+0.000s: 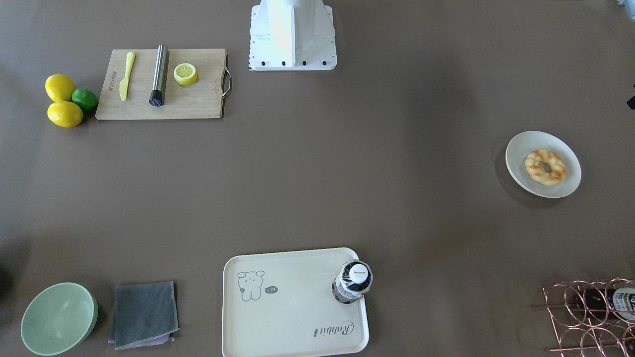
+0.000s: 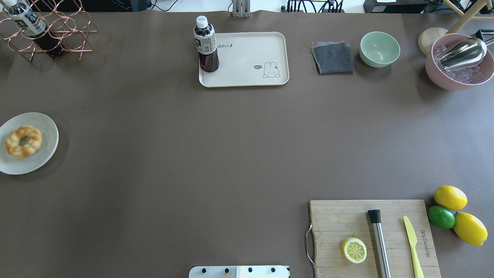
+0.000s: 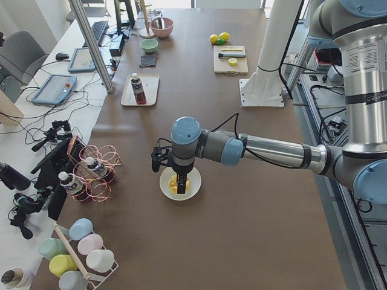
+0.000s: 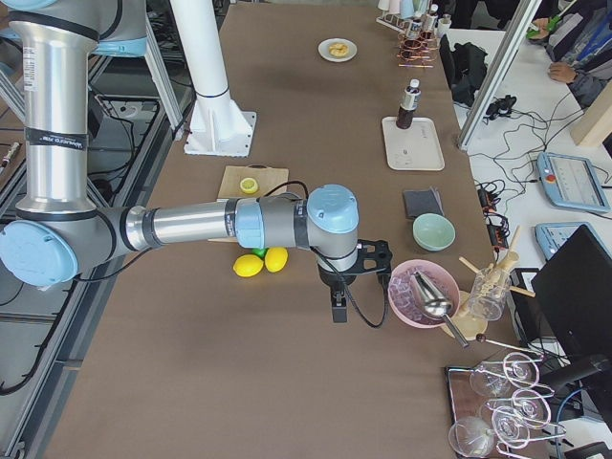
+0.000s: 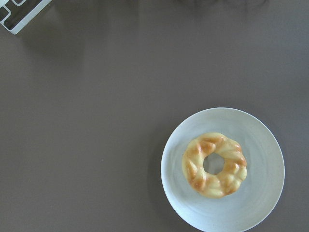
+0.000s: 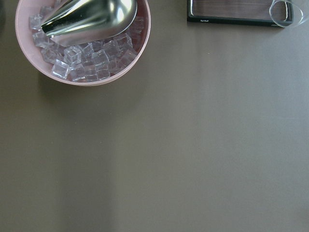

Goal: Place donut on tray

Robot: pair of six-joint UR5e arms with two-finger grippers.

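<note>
The golden-brown twisted donut (image 1: 545,167) lies on a round off-white plate (image 1: 526,141) at the table's left end; both also show in the overhead view, donut (image 2: 23,141) and plate (image 2: 46,127), and in the left wrist view, donut (image 5: 215,165). The cream rabbit tray (image 2: 251,54) sits at the far edge, with a dark drink bottle (image 2: 206,44) standing on its left corner. My left gripper (image 3: 179,183) hangs just over the donut; I cannot tell if it is open. My right gripper (image 4: 338,311) hovers beside the pink ice bowl (image 4: 423,292); I cannot tell its state.
A wooden cutting board (image 2: 347,216) holds a lemon half (image 2: 354,250), a steel muddler and a yellow knife. Lemons and a lime (image 2: 441,216) lie beside it. A green bowl (image 2: 379,48), a grey cloth (image 2: 332,57) and a copper wire rack (image 2: 58,31) stand along the far edge.
</note>
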